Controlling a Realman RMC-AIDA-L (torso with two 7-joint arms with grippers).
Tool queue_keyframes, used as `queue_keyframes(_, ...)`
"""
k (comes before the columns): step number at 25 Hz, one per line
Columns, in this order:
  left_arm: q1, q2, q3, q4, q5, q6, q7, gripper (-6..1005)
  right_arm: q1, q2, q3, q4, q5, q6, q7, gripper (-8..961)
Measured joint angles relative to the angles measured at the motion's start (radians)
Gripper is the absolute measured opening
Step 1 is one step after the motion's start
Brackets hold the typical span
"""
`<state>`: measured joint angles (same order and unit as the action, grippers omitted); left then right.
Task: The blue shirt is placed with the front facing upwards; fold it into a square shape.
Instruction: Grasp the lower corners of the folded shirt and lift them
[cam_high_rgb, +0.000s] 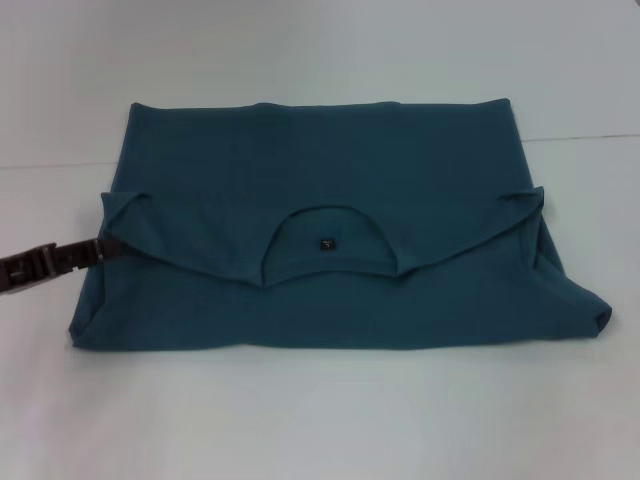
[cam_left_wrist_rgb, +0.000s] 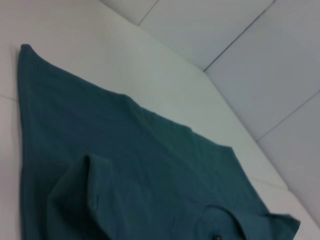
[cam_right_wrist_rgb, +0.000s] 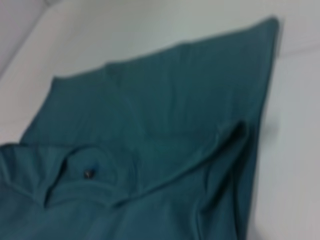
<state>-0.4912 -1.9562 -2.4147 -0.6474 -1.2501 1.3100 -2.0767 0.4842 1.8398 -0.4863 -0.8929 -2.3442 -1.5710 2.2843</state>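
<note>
Shirt first: the blue shirt (cam_high_rgb: 330, 200) lies mid-tabletop (cam_high_rgb: 320, 420), folded once, neck label (cam_high_rgb: 327, 243) showing, sleeves tucked under. Your left tool (cam_high_rgb: 98, 248) is at its left edge near the sleeve corner; whether it is pinching cloth you cannot tell. The right tool is out of sight. Pull on one corner alone and the fold may skew or drag loose.

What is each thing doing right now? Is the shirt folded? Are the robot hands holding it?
blue shirt: lying flat, partly folded, collar end turned over the body, plain back side up.
neck label: showing inside the collar opening.
left gripper: at the shirt's left edge; whether it is pinching cloth you cannot tell.
right gripper: out of sight.
table: holding the shirt.
</note>
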Motion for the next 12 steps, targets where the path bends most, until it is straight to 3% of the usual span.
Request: queue_keyframes(12,0.005,0.0,-0.009,-0.001,0.04,-0.035,0.029,566,0.031,-0.002,0.002,0.127,-0.055,0.042,0.05,897)
